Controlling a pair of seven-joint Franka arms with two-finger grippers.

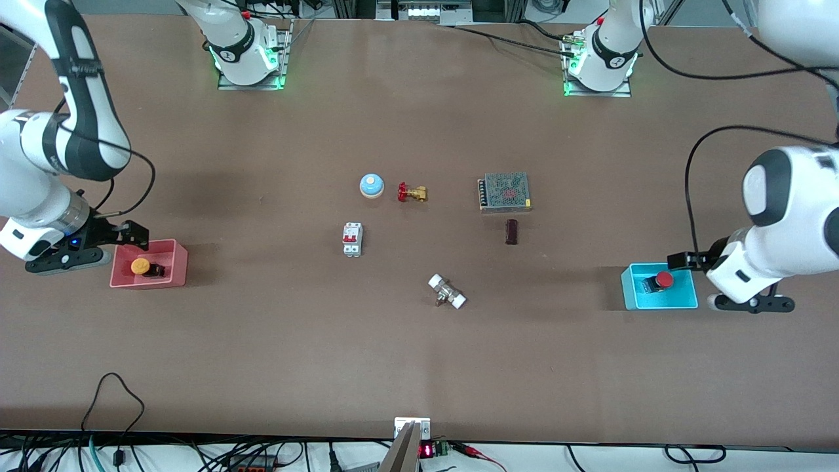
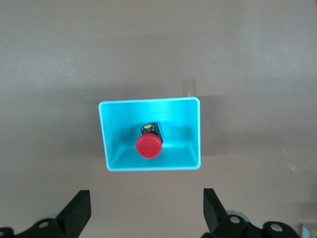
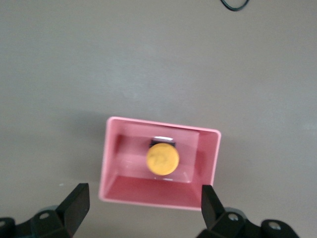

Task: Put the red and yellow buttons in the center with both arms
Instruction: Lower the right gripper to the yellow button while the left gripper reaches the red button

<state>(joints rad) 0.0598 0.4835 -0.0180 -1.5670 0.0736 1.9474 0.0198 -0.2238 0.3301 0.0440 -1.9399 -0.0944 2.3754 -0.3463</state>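
The yellow button (image 1: pixel 139 266) lies in a pink tray (image 1: pixel 177 262) at the right arm's end of the table. My right gripper (image 1: pixel 133 236) is open and empty over the tray's edge. In the right wrist view the yellow button (image 3: pixel 162 158) sits ahead of the spread fingers of the right gripper (image 3: pixel 143 199). The red button (image 1: pixel 664 280) lies in a cyan tray (image 1: pixel 632 295) at the left arm's end. My left gripper (image 1: pixel 683 260) is open and empty over the table beside that tray. The left wrist view shows the red button (image 2: pixel 149 147) ahead of the left gripper (image 2: pixel 147 204).
Around the table's middle stand a blue dome bell (image 1: pixel 371 185), a brass valve with a red handle (image 1: pixel 411 193), a mesh-topped metal box (image 1: pixel 504 191), a dark brown block (image 1: pixel 511 231), a white circuit breaker (image 1: pixel 352 239) and a white-ended fitting (image 1: pixel 447 292).
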